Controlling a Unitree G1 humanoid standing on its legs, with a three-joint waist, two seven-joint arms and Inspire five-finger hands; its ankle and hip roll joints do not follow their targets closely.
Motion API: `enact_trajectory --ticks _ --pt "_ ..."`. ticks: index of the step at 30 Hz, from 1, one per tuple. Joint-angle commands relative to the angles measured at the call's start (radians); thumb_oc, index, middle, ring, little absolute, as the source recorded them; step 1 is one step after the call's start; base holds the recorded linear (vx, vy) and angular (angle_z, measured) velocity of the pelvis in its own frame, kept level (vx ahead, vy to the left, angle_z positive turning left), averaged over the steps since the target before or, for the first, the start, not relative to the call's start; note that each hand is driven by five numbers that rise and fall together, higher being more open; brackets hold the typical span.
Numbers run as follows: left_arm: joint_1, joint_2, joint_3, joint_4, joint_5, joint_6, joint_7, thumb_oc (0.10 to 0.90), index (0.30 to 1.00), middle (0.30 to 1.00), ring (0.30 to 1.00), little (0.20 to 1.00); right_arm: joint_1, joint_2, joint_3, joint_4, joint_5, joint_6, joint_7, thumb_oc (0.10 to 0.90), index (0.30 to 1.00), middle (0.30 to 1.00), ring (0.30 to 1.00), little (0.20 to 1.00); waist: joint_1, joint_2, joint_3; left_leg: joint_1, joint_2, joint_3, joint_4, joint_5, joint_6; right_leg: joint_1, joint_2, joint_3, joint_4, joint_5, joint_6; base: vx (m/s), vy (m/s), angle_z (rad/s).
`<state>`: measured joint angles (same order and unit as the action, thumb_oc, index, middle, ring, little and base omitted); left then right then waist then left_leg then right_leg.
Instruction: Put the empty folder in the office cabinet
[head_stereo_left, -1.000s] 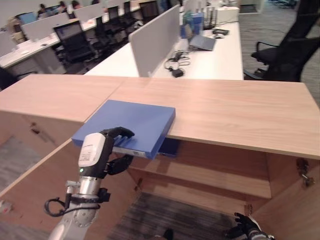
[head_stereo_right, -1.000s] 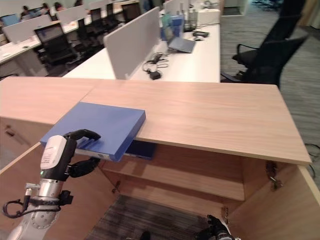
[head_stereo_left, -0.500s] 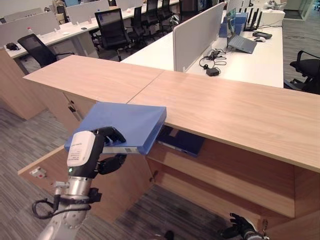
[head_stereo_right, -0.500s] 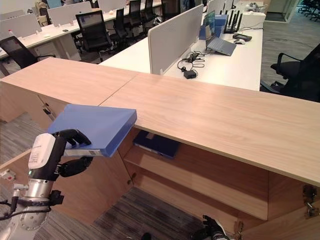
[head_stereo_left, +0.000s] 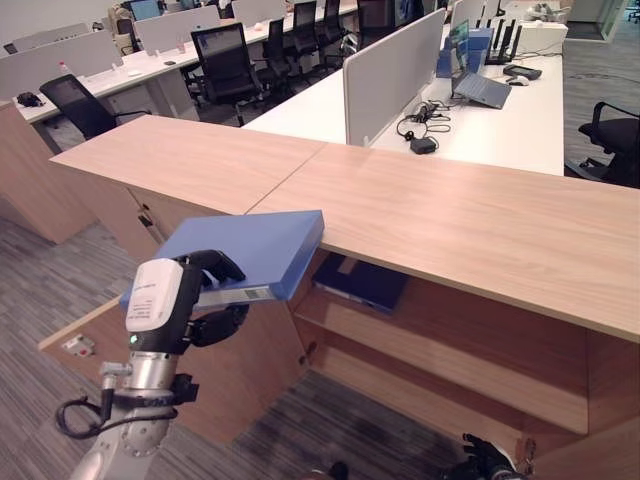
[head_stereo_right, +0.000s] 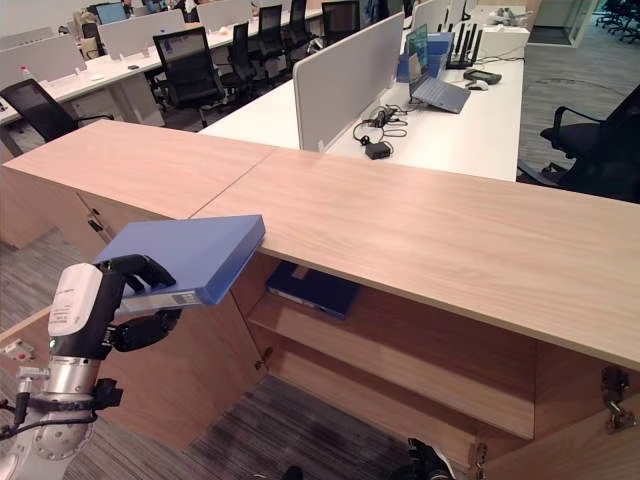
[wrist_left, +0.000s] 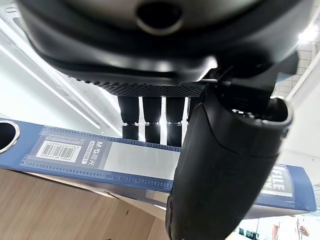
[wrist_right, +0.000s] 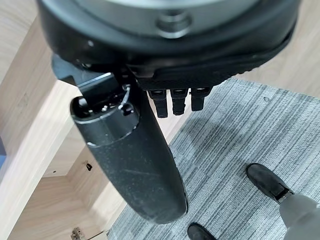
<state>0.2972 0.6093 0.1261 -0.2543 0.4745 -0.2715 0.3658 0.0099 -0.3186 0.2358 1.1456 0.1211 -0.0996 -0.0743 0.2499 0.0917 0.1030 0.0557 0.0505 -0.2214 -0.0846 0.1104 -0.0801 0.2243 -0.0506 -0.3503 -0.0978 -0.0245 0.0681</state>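
Observation:
My left hand (head_stereo_left: 196, 276) is shut on the near edge of the blue folder (head_stereo_left: 246, 248), fingers over its top and thumb (wrist_left: 225, 165) under its labelled spine (wrist_left: 100, 157). The folder is held flat in the air, its far corner at the front edge of the wooden counter (head_stereo_left: 450, 215), above the open cabinet. The cabinet's upper shelf (head_stereo_left: 430, 355) lies below and to the right of the folder. My right hand (head_stereo_left: 486, 461) hangs well above the floor in front of the cabinet, its fingers (wrist_right: 175, 102) relaxed and holding nothing.
A dark blue folder (head_stereo_left: 362, 283) lies flat on the upper shelf. The left cabinet door (head_stereo_left: 120, 340) stands open beside my left arm, and the right door (head_stereo_right: 590, 440) is open too. Behind the counter are white desks with a partition (head_stereo_left: 390, 60), a laptop and black office chairs.
The camera has moved. The folder, which lay partly on the counter top, has been drawn back toward me and to the left, still in my left hand. The right hand stays well above the floor.

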Motion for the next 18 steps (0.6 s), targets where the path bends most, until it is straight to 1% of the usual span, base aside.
enact_trajectory --ticks 1,3,4,5,6,8,9,11,12,13,15,16,17,18 --pt "0.012 0.017 0.009 -0.047 -0.084 -0.001 -0.019 0.400 0.300 0.300 0.300 0.300 -0.069 -0.004 0.021 -0.005 -0.001 -0.035 -0.010 0.800 0.900 0.900 0.900 0.900 -0.004 -0.048 0.007 0.043 0.019 0.043 0.002 -0.097 -0.019 -0.022 -0.012 0.038 0.011 -0.080 0.022 0.00 0.000 0.00" --pt "-0.069 0.006 0.024 -0.143 -0.220 -0.026 -0.029 0.400 0.300 0.300 0.300 0.300 -0.068 -0.001 0.035 -0.005 -0.003 -0.034 -0.003 0.800 0.900 0.900 0.900 0.900 -0.016 -0.053 0.000 0.050 0.020 0.057 0.000 -0.103 -0.014 -0.025 -0.013 0.045 0.011 -0.075 0.026 0.00 0.000 0.00" --pt "-0.086 0.004 0.025 -0.163 -0.264 -0.032 -0.040 0.400 0.300 0.300 0.300 0.300 -0.068 -0.001 0.037 -0.006 0.000 -0.033 -0.001 0.800 0.900 0.900 0.900 0.900 -0.019 -0.054 -0.003 0.052 0.020 0.061 -0.001 -0.104 -0.013 -0.025 -0.014 0.047 0.011 -0.073 0.027 0.01 0.013 -0.06" --pt "-0.087 0.004 0.026 -0.165 -0.268 -0.031 -0.044 0.400 0.300 0.300 0.300 0.300 -0.069 -0.002 0.036 -0.006 0.000 -0.032 0.000 0.800 0.900 0.900 0.900 0.900 -0.018 -0.054 -0.002 0.052 0.020 0.062 -0.001 -0.104 -0.013 -0.026 -0.014 0.047 0.011 -0.073 0.027 0.00 0.015 -0.13" --pt "-0.120 0.009 0.027 -0.183 -0.370 -0.044 -0.079 0.400 0.300 0.300 0.300 0.300 -0.068 -0.006 0.037 -0.006 0.002 -0.028 0.005 0.800 0.900 0.900 0.900 0.900 -0.022 -0.053 -0.004 0.054 0.019 0.066 -0.002 -0.105 -0.012 -0.025 -0.016 0.048 0.011 -0.070 0.028 0.00 0.017 -0.24" --pt "-0.153 0.022 0.029 -0.211 -0.505 -0.059 -0.146 0.400 0.300 0.300 0.300 0.300 -0.070 -0.011 0.039 -0.006 -0.001 -0.023 0.016 0.800 0.900 0.900 0.900 0.900 -0.027 -0.050 -0.006 0.054 0.018 0.069 -0.003 -0.106 -0.011 -0.025 -0.018 0.049 0.011 -0.068 0.031 0.00 0.021 -0.18" --pt "-0.153 0.023 0.032 -0.212 -0.512 -0.058 -0.151 0.400 0.300 0.300 0.300 0.300 -0.071 -0.011 0.039 -0.006 -0.001 -0.023 0.017 0.800 0.900 0.900 0.900 0.900 -0.026 -0.050 -0.005 0.053 0.018 0.069 -0.003 -0.106 -0.011 -0.025 -0.018 0.049 0.011 -0.068 0.031 0.00 0.017 -0.04" --pt "-0.191 0.065 0.048 -0.227 -0.706 -0.062 -0.260 0.400 0.300 0.300 0.300 0.300 -0.074 -0.023 0.041 -0.012 0.003 -0.017 0.036 0.800 0.900 0.900 0.900 0.900 -0.033 -0.045 -0.009 0.056 0.017 0.073 -0.003 -0.108 -0.009 -0.024 -0.021 0.051 0.011 -0.066 0.033 0.00 0.025 -0.05" --pt "-0.212 0.123 0.081 -0.236 -0.877 -0.060 -0.349 0.400 0.300 0.300 0.300 0.300 -0.074 -0.028 0.040 -0.012 0.012 -0.013 0.058 0.800 0.900 0.900 0.900 0.900 -0.036 -0.041 -0.013 0.061 0.016 0.076 -0.003 -0.112 -0.008 -0.022 -0.022 0.055 0.011 -0.066 0.035 0.01 0.042 -0.08" --pt "-0.228 0.180 0.087 -0.231 -1.019 -0.048 -0.425 0.400 0.300 0.300 0.300 0.300 -0.071 -0.034 0.045 -0.005 0.006 -0.009 0.070 0.800 0.900 0.900 0.900 0.900 -0.039 -0.037 -0.017 0.066 0.016 0.080 -0.003 -0.115 -0.009 -0.019 -0.024 0.058 0.011 -0.065 0.035 0.01 0.042 -0.07" --pt "-0.232 0.220 0.095 -0.236 -1.151 -0.033 -0.504 0.400 0.300 0.300 0.300 0.300 -0.068 -0.038 0.050 -0.002 0.002 -0.005 0.086 0.800 0.900 0.900 0.900 0.900 -0.043 -0.036 -0.019 0.071 0.014 0.082 -0.003 -0.118 -0.009 -0.016 -0.025 0.063 0.011 -0.064 0.035 0.01 0.020 -0.04" --pt "-0.232 0.220 0.095 -0.235 -1.151 -0.033 -0.504 0.400 0.300 0.300 0.300 0.300 -0.068 -0.037 0.051 -0.002 0.002 -0.005 0.086 0.800 0.900 0.900 0.900 0.900 -0.043 -0.036 -0.019 0.072 0.014 0.083 -0.003 -0.118 -0.009 -0.016 -0.025 0.063 0.011 -0.064 0.035 0.00 0.016 -0.05" --pt "-0.239 0.257 0.095 -0.244 -1.245 -0.021 -0.560 0.400 0.300 0.300 0.300 0.300 -0.068 -0.042 0.053 0.008 0.000 -0.005 0.095 0.800 0.900 0.900 0.900 0.900 -0.045 -0.035 -0.021 0.075 0.013 0.087 -0.003 -0.120 -0.009 -0.015 -0.026 0.064 0.011 -0.063 0.037 0.00 0.018 -0.08" --pt "-0.238 0.274 0.099 -0.248 -1.277 -0.013 -0.580 0.400 0.300 0.300 0.300 0.300 -0.065 -0.043 0.051 0.013 0.000 -0.005 0.097 0.800 0.900 0.900 0.900 0.900 -0.045 -0.034 -0.022 0.076 0.012 0.088 -0.003 -0.121 -0.008 -0.013 -0.026 0.065 0.011 -0.063 0.037 0.00 0.033 -0.09"
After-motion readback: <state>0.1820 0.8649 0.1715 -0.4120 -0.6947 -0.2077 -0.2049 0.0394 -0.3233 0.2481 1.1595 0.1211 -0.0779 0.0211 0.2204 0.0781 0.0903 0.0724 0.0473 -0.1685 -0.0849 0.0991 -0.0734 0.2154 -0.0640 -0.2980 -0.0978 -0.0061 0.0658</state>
